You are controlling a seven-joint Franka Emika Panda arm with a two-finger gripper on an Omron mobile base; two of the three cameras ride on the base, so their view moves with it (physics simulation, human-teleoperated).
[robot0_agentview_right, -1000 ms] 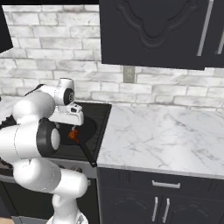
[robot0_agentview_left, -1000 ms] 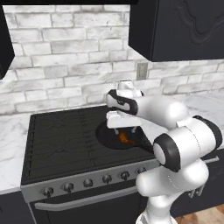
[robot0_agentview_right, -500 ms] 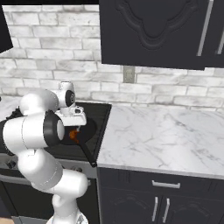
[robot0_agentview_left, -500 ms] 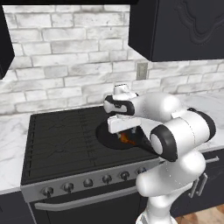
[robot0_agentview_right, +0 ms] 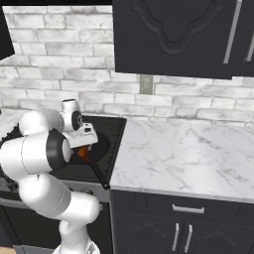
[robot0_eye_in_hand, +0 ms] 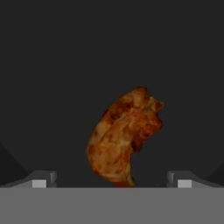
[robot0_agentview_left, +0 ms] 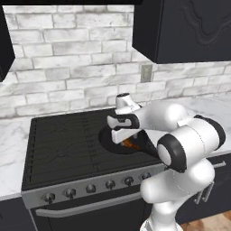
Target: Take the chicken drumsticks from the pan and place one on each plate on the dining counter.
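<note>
The two-finger gripper of the white arm hangs low over the round, shallow black frying pan, which sits on the right side of the black stovetop below the white brick wall. In the hand view its two small light grey fingertips stand spread as wide as they go, one at each lower corner, and nothing is gripped between them. An orange-brown cooked chicken drumstick lies on the dark pan floor in the open gap between the tips, its lumpy, meaty end toward the upper right of that view and its narrower end pointing down toward the gripper; neither fingertip visibly touches it. From the left base view a small patch of the orange meat shows just below the white hand, inside the pan. From the right base view the same orange patch sits under the hand, and the pan's long, straight dark handle runs toward the front edge of the stove, beside the white, grey-veined marble worktop on dark cabinets.
</note>
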